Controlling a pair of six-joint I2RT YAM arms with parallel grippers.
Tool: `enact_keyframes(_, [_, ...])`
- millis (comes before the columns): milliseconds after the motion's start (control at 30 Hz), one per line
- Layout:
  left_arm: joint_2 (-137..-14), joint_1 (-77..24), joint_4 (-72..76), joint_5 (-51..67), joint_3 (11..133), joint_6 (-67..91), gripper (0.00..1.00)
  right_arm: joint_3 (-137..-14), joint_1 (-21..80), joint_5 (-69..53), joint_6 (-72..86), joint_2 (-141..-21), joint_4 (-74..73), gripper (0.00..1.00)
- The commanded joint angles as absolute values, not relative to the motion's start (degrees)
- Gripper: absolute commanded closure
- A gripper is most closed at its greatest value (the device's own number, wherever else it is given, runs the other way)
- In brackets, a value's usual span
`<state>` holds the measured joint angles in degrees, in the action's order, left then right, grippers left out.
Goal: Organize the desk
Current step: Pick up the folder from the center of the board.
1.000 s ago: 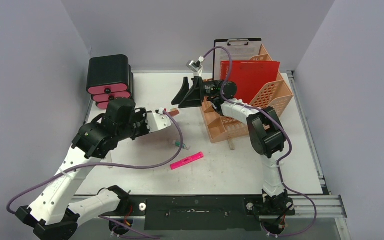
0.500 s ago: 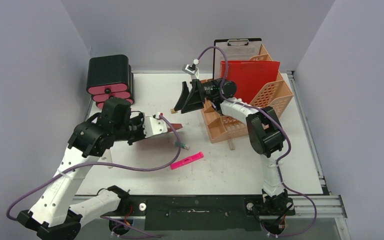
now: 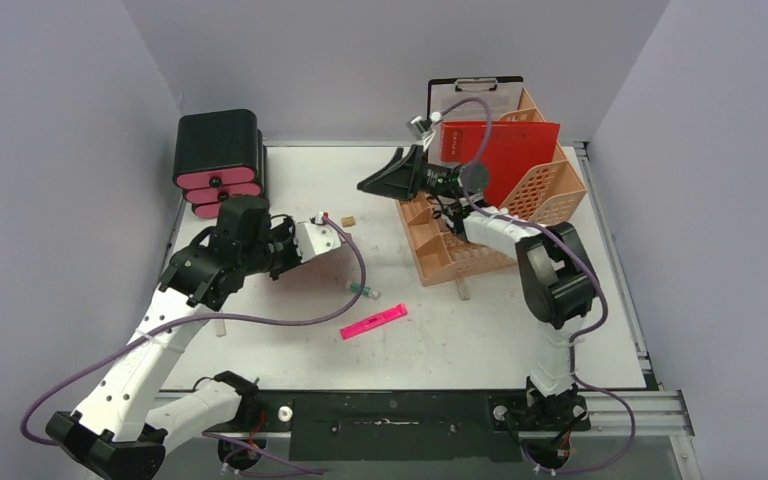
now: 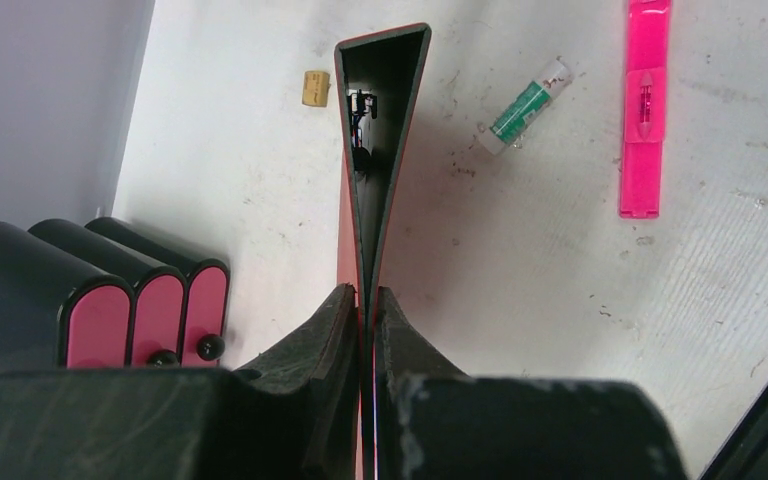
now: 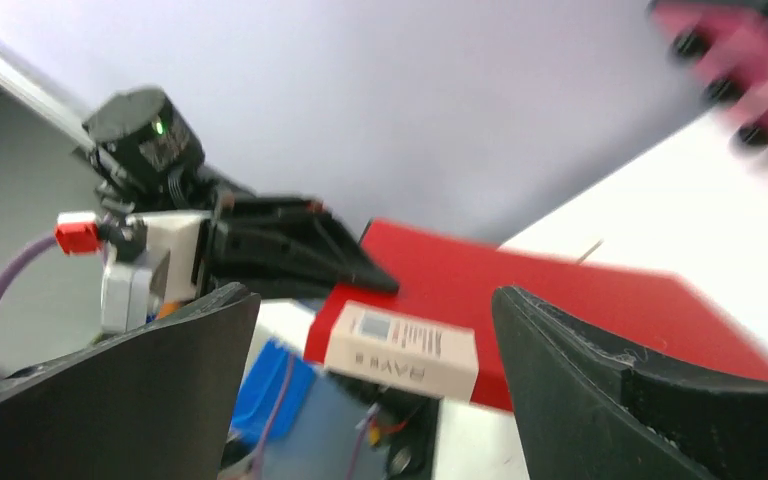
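The desk [image 3: 290, 185] is a scuffed white tabletop, also seen in the left wrist view [image 4: 560, 300]. My left gripper [image 3: 300, 258] points down over its left half. In the left wrist view this gripper [image 4: 365, 292] is shut on a thin red folder [image 4: 380, 150], held edge-on above the desk. The folder shows as a dark red sliver from above [image 3: 290, 275] and as a red sheet in the blurred right wrist view [image 5: 580, 300]. My right gripper [image 3: 385, 182] is open and empty, raised beside the orange rack; it also shows in the right wrist view [image 5: 375, 300].
On the desk lie a pink highlighter [image 3: 373, 321], a green-and-white tube [image 3: 363, 291], a small brown block [image 3: 348, 220] and a wooden stick [image 3: 462, 288]. The orange file rack [image 3: 545, 190] holds a red folder [image 3: 500, 155] and a clipboard [image 3: 475, 95]. A black drawer box [image 3: 218, 160] stands back left.
My left gripper has come down a little with the red folder. My right gripper has turned and swung right, closer to the orange rack.
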<state>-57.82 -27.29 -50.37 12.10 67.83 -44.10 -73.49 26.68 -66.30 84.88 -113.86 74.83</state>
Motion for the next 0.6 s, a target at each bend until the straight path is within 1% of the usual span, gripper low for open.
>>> enact_keyframes(0, [-58.17,-26.42,-47.94,15.67,67.68,-40.07,1.00,-77.47,24.42,-54.43,62.50,-105.32,59.12,0.10])
enact_keyframes(33, [-58.30,-26.37,-48.23,15.91,68.13,-40.01,1.00,-80.87,24.18,-53.86,52.61,-105.00,45.59,0.10])
enact_keyframes(67, [-58.47,-26.32,-48.84,16.17,68.63,-40.07,1.00,-85.53,24.17,-51.84,34.64,-105.16,26.73,0.10])
enact_keyframes(100, [-58.57,-26.28,-49.34,16.50,69.17,-40.03,1.00,-90.07,24.70,-48.58,19.84,-105.44,12.46,0.10])
enact_keyframes(167, [-58.79,-26.08,-50.45,17.79,70.33,-39.65,1.00,-92.77,26.35,-45.46,-3.00,-105.05,-2.08,0.10])
enact_keyframes(233, [-58.84,-25.89,-51.02,18.83,71.00,-39.13,1.00,-90.80,26.56,-46.84,-19.31,-103.36,-8.25,0.10])
enact_keyframes(300, [-58.89,-25.85,-51.33,19.23,71.17,-38.89,1.00,-88.21,26.13,-52.29,-37.11,-101.77,-16.36,0.10])
enact_keyframes(367, [-59.11,-25.77,-51.64,19.33,71.53,-38.89,1.00,-87.38,26.01,-56.99,-50.17,-101.37,-24.24,0.10])
enact_keyframes(433, [-59.28,-25.47,-51.95,19.77,72.13,-39.01,1.00,-88.29,25.98,-61.89,-61.49,-102.23,-33.12,0.10])
enact_keyframes(500, [-59.45,-25.04,-52.47,20.81,73.05,-39.10,1.00,-89.24,26.29,-66.70,-69.17,-102.83,-39.34,0.10])
enact_keyframes(567, [-59.70,-24.66,-52.92,22.01,74.16,-38.94,1.00,-90.37,27.92,-68.22,-74.92,-103.44,-43.74,0.10])
